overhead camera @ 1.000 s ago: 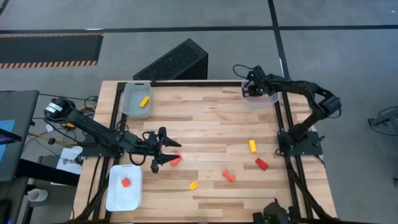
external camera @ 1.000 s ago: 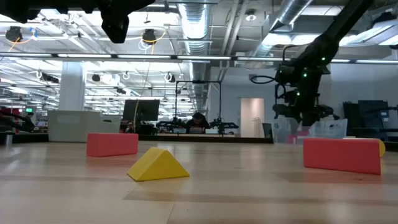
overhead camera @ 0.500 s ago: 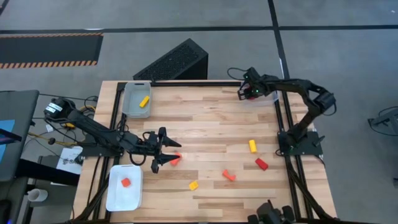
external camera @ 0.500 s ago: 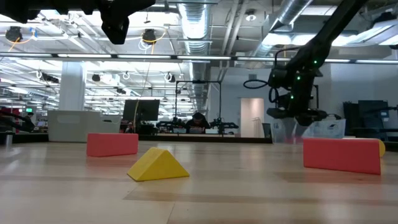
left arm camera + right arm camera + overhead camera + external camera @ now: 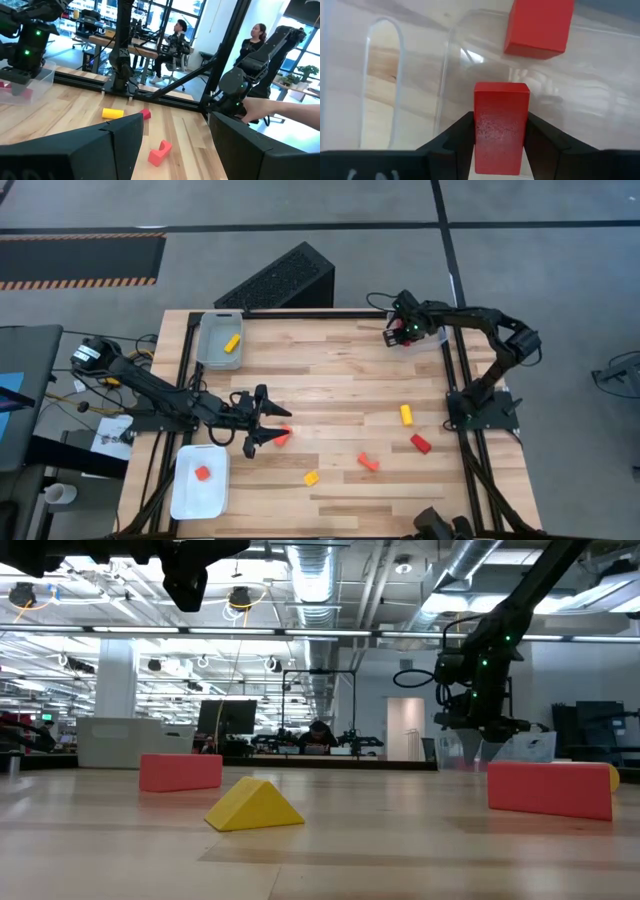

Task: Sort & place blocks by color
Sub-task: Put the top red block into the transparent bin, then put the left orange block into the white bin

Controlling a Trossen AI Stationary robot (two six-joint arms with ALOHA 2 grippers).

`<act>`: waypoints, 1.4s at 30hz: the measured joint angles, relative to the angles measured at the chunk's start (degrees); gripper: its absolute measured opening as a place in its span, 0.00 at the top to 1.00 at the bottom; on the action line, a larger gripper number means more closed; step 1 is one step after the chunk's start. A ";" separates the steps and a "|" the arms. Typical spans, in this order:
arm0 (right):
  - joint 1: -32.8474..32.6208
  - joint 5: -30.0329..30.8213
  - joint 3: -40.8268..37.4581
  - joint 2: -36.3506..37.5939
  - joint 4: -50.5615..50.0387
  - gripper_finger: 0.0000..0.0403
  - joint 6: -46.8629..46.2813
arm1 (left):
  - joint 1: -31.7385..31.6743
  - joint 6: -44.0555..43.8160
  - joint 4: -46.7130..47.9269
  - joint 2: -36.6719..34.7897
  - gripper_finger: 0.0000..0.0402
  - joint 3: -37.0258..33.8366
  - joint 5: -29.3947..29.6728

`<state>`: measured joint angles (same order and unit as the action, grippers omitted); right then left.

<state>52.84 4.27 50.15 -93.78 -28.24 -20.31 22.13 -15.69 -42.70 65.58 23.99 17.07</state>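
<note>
My right gripper (image 5: 398,334) hangs over the clear tray (image 5: 445,75) at the table's far right corner, shut on a red block (image 5: 501,125). A second red block (image 5: 537,25) lies in that tray. My left gripper (image 5: 277,427) stands open and level above the table's left middle, its fingers well higher than an orange-red block (image 5: 160,152) that lies on the table. More blocks lie flat on the table: a yellow (image 5: 406,414), a red (image 5: 420,444), an orange-red (image 5: 368,462) and a yellow (image 5: 312,477). My right gripper pinches the red block's two long sides (image 5: 485,137) between its two fingers. The fingers come from above, slanting steeply down, and lie along the block. The block's free end (image 5: 501,90) sticks out past the fingertips over the tray floor; whether it touches the floor I cannot tell.
A grey tray (image 5: 212,352) at the far left holds a yellow block (image 5: 232,343). A white tray (image 5: 190,498) at the near left holds an orange block (image 5: 203,473). A black box (image 5: 280,278) stands beyond the far edge. People sit in the room behind.
My right gripper has tipped to point more steeply down over the clear tray, keeping the red block between its fingers.
</note>
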 joint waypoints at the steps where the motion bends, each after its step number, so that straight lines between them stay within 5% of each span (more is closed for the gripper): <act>1: 0.00 0.00 0.00 0.00 -0.07 0.58 0.26 | 0.00 -0.02 0.00 0.00 0.46 0.00 0.03; 8: 0.00 0.00 0.00 0.00 -0.01 0.56 1.67 | 0.00 -0.15 -0.02 0.00 0.46 0.00 0.10; 22: -0.75 -0.04 0.04 2.07 -0.27 0.36 2.47 | 0.00 -0.19 1.24 0.00 0.46 0.00 0.08; 35: -4.40 0.13 0.07 18.82 -4.49 0.35 4.09 | 0.00 -0.14 1.22 0.00 0.46 0.00 0.19; 42: -14.75 0.25 0.04 28.04 -4.07 0.35 5.22 | 0.00 -0.15 1.22 0.00 0.46 0.00 0.26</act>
<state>38.09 4.52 50.19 -65.74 -32.31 -15.09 22.13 -15.84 -41.47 65.58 23.99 17.32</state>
